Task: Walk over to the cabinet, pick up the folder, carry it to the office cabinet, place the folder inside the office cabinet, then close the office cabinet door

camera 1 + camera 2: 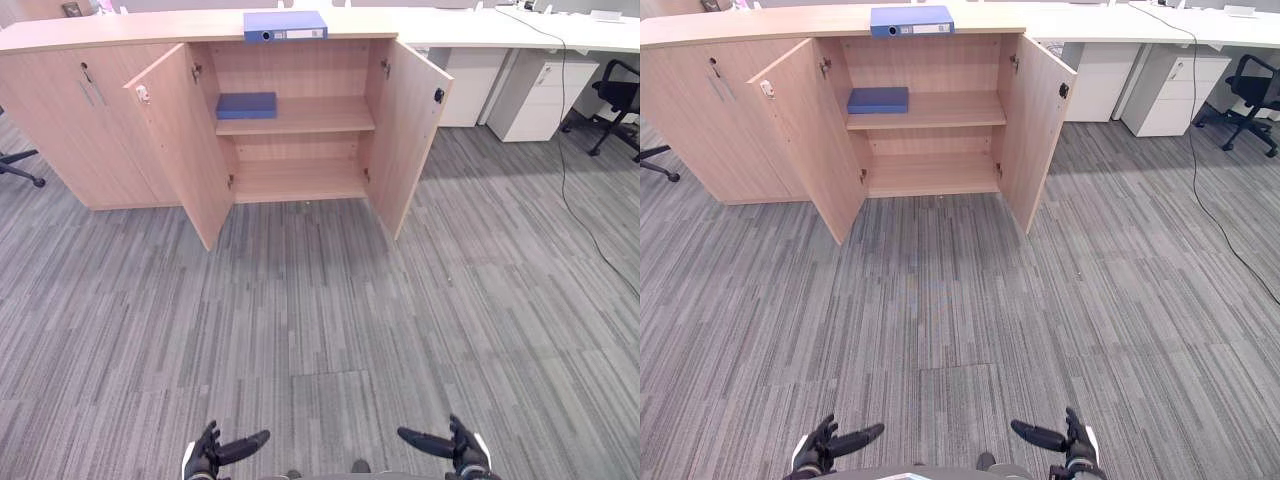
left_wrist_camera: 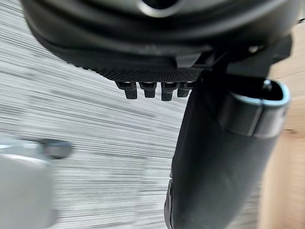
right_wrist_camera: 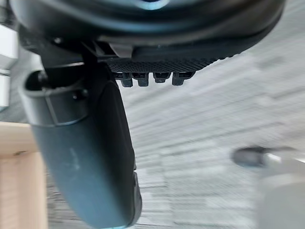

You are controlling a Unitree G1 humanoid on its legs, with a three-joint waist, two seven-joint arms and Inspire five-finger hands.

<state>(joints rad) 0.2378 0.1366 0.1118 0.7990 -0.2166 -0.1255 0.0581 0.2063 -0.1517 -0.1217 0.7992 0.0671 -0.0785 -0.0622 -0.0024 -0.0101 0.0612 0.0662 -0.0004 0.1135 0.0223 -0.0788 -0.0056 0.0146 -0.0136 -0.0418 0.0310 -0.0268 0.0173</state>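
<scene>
The blue folder (image 1: 285, 26) lay flat on the wooden top (image 1: 120, 30) of the cabinet (image 1: 295, 148), above the open compartment, with its spine facing the camera. No hand touched it. A second blue folder (image 1: 246, 105) lay flat at the left end of the upper shelf (image 1: 320, 115) inside the open compartment. The lower shelf (image 1: 300, 180) carried nothing. Both doors stood wide open: the left door (image 1: 185, 140) swung outward to the left, and the right door (image 1: 405, 135) swung outward to the right. To the left of the open compartment, the cabinet's other doors (image 1: 60, 110) were closed. White drawer units (image 1: 535, 95) stood to the right of the cabinet, with a black chair (image 1: 622, 95) beyond them. Grey striped carpet (image 1: 320, 320) covered the floor between the cabinet and the robot. The left hand (image 1: 215, 452) and the right hand (image 1: 455, 448) appeared at the lower edge of the head views, well apart from the cabinet. Both hands were released, with fingers relaxed, thumbs pointing inward, and nothing grasped. The left wrist view showed the left thumb (image 2: 214, 157) extended over the carpet; the right wrist view showed the right thumb (image 3: 90, 152) likewise.
</scene>
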